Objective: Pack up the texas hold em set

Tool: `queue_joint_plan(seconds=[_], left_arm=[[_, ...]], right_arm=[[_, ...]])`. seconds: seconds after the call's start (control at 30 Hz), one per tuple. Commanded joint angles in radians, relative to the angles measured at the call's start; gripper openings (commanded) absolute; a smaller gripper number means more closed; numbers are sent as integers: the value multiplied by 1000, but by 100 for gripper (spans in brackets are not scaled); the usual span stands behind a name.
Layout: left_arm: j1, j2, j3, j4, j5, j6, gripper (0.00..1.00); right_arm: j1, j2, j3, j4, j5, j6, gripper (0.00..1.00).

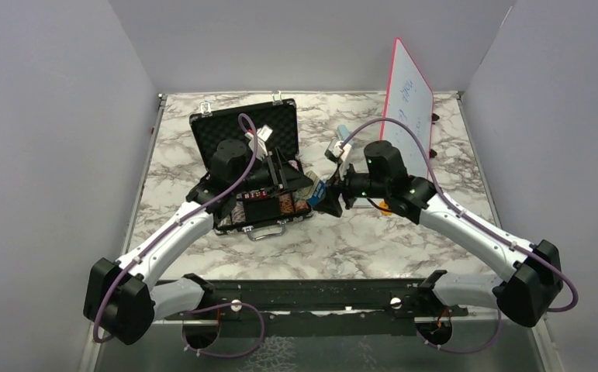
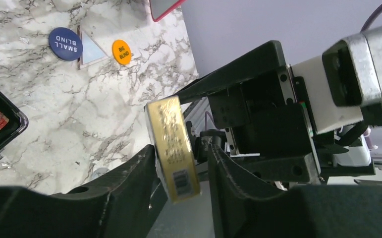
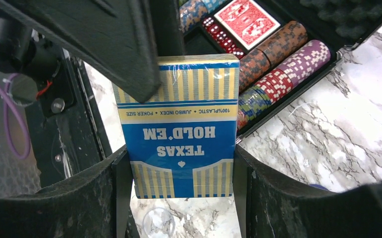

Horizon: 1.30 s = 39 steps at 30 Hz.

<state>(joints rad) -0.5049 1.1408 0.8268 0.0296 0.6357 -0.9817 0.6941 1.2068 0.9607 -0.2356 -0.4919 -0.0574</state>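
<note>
The blue-and-gold, film-wrapped deck of Texas Hold'em cards point(image 3: 184, 134) hangs in the air just off the right edge of the small black briefcase point(image 1: 237, 128), which lies open on the marbled worktop point(image 1: 357, 248). Both arms meet at the deck. The right tool point(image 3: 181, 163) is clenched across the deck's width, one black finger flat against each long side. The left tool point(image 2: 181, 156) brackets the other end across its thin dimension. One of its fingers lies against a face and the other seems a sliver away, so I cannot tell whether it is gripping. To my eye this boxed deck will be light and stiff, but the glossy wrap looks slippery. The flat faces offer the safest hold, taken squarely and away from the corners, which could dent. Inside the case the rows of striped poker chips point(image 3: 288, 64), the red card deck point(image 3: 246, 16) and the red dice point(image 3: 223, 39) are already seated. Two round buttons, the dark blue one point(image 2: 65, 43) and the orange one point(image 2: 121, 51), lie loose on the marble. From above, both arms reach forward with elbows thrown outward and wrists turned toward each other. The left forearm crosses over the case's tray, and the right wrist sits near the red-framed whiteboard point(image 1: 408, 101).
</note>
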Motion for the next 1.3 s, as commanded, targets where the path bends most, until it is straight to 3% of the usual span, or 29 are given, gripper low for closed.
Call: queue_joint_plan(seconds=[0.0, 0.17, 0.27, 0.33, 0.37, 0.4, 0.43, 0.47, 0.57, 0.7, 0.83, 1.03, 1.27], left_arm=[[5, 29, 5, 52, 78, -43, 43], [5, 63, 12, 16, 92, -7, 26], [5, 74, 18, -18, 86, 41, 10], [6, 72, 24, -32, 70, 71, 0], [6, 69, 28, -35, 56, 88, 0], [7, 63, 30, -40, 35, 103, 0], [9, 54, 31, -50, 3, 116, 0], [11, 42, 30, -60, -31, 130, 0], [27, -1, 26, -125, -197, 172, 0], [34, -65, 17, -281, -540, 182, 0], [35, -134, -51, -306, -754, 144, 0], [36, -160, -130, -292, -835, 117, 0], [37, -82, -172, -231, -816, 172, 0]], right_arm=[[58, 35, 83, -60, 68, -86, 51], [78, 52, 97, -77, 158, -114, 51], [79, 56, 104, -81, 162, -110, 52], [80, 59, 109, -81, 184, -87, 65], [81, 55, 110, -81, 192, -77, 74], [80, 49, 108, -76, 190, -70, 90], [80, 39, 102, -64, 192, -55, 99], [80, 25, 94, -48, 195, -41, 100], [79, -30, 51, 29, 232, 22, 100], [80, -92, -18, 128, 306, 127, 100], [79, -104, -55, 149, 325, 213, 100], [79, -88, -86, 151, 310, 292, 98], [79, -66, -85, 152, 295, 323, 97]])
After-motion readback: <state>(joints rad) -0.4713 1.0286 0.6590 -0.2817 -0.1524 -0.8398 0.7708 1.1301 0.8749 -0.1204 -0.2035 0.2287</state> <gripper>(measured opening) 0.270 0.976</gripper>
